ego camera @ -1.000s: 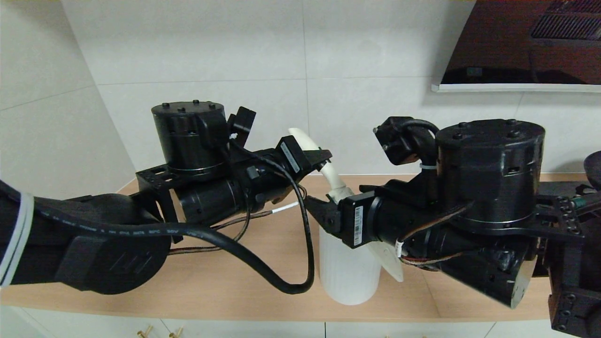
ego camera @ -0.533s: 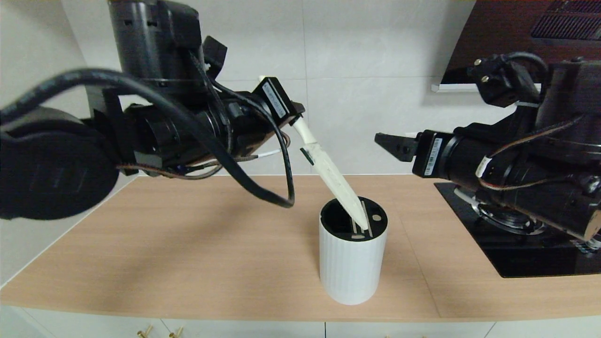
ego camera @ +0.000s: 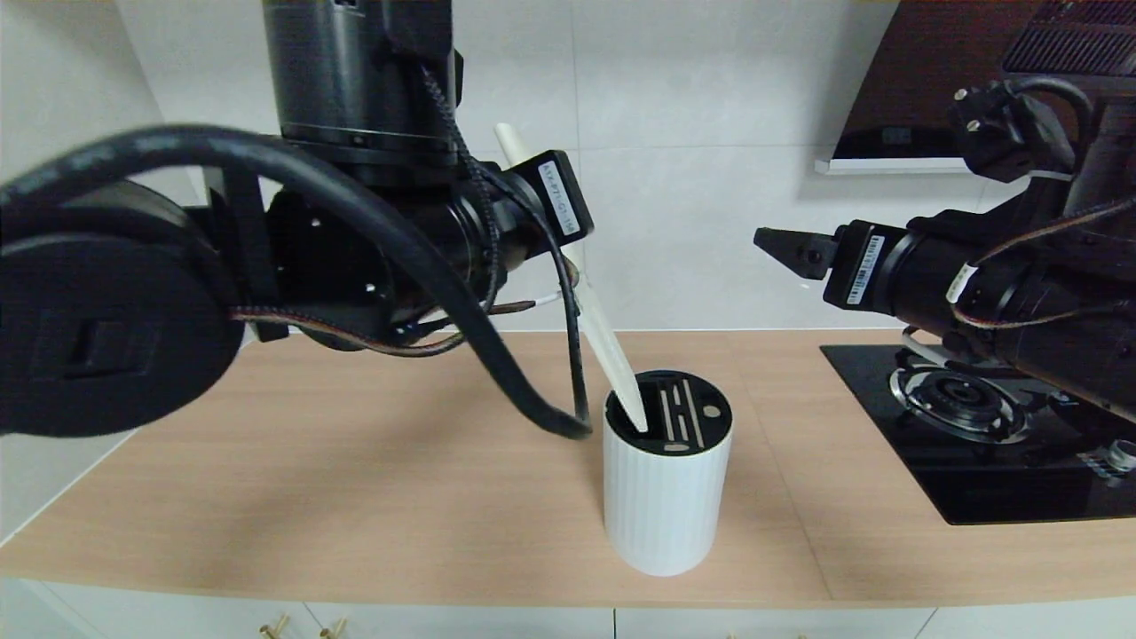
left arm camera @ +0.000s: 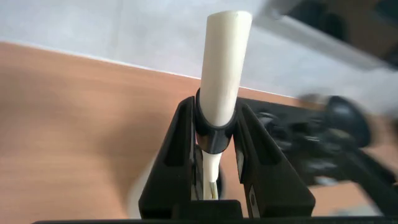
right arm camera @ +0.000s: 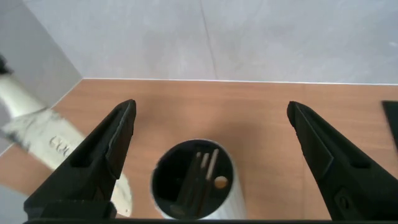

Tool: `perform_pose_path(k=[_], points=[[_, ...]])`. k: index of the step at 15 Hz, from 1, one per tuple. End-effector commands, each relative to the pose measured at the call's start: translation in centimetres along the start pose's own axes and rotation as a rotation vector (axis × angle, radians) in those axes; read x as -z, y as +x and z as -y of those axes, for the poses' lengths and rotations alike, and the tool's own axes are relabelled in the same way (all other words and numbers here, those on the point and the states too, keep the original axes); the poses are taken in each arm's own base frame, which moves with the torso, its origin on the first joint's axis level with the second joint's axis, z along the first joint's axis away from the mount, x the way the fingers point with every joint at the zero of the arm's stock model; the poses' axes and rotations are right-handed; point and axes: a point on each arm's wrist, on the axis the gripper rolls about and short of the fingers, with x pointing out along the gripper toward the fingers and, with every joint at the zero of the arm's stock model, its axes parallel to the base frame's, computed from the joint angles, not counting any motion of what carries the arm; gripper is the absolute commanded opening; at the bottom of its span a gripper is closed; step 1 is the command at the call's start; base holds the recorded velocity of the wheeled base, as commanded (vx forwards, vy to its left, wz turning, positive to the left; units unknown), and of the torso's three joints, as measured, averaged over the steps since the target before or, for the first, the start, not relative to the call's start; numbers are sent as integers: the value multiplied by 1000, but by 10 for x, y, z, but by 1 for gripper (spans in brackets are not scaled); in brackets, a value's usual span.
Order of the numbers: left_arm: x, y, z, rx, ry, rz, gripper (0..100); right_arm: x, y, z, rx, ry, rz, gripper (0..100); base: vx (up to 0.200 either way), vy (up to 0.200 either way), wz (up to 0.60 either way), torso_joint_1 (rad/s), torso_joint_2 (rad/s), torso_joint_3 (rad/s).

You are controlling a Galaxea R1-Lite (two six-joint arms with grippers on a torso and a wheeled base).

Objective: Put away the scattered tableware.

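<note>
A cream-white knife [ego camera: 603, 342] hangs blade down, its tip still clear of the white ribbed holder [ego camera: 667, 506] on the wooden counter. My left gripper [ego camera: 555, 217] is shut on the knife's handle [left arm camera: 222, 93], above and left of the holder. The holder's black top [ego camera: 679, 413] has narrow slots and a small round hole. My right gripper [ego camera: 781, 248] hangs open to the right, above the holder, with nothing between its fingers. In the right wrist view the holder [right arm camera: 194, 183] sits below between the spread fingers, and the knife blade [right arm camera: 43, 140] shows at one side.
A black gas hob [ego camera: 967, 426] with a round burner lies on the counter's right part. A dark range hood [ego camera: 985, 80] hangs on the tiled wall above it. Bare wooden counter [ego camera: 355, 479] stretches left of the holder. Drawer knobs [ego camera: 302, 628] show below the front edge.
Both arms rose from in front of the camera. The left gripper turned the knife steeper and moved its tip left, away from the holder's slotted side. The right gripper drew back to the right.
</note>
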Motion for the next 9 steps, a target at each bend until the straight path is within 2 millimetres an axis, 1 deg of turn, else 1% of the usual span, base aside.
perform_pose_path(k=[1,2,5,7,9], points=[[21,12,6,-27,41,-8,0,4,4,0,4,-6,-14,100,0,0,0,0,0,0],[30,17,5,-30,83,9,0,4,4,0,4,-6,-14,100,0,0,0,0,0,0],[42,19,3,-20,171,91,0,5,4,0,5,-6,-15,100,0,0,0,0,0,0],[52,30,6,-36,193,170,0,5,4,0,5,-7,-16,100,0,0,0,0,0,0],[52,33,8,-47,195,213,0,5,4,0,5,-7,-16,100,0,0,0,0,0,0]])
